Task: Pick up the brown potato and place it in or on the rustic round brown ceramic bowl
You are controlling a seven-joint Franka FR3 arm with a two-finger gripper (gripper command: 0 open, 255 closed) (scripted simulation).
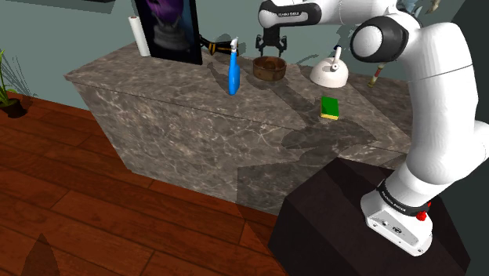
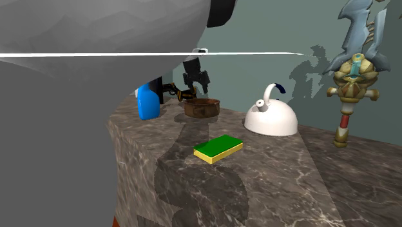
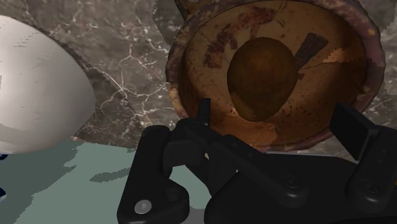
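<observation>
Counter [image 1: 196,125]: grey marbled slab, carries everything on it

White kettle [image 1: 329,72]: stands near the bowl, to its right in the shoulder view

Bowl [image 3: 197,83]: round, brown, dark streaks inside, upright on the counter

Gripper [image 3: 277,109]: hangs straight above the bowl, fingers spread wide, clasping nothing

Potato [image 3: 262,76]: brown, egg-shaped, lies in the bottom of the bowl, apart from both fingers

Judgement: the placing looks done, so you probably need only lift clear.

If you must regrip:
- Expect a stiff, fairly light body with a rounded skin that can slip out from flat pads.
- Close across its short axis at the broad middle, not toward either tapering end.
- The bowl's walls leave clear room all round the potato; still, come down plumb.
- Keep off the rim, which is likely brittle
</observation>
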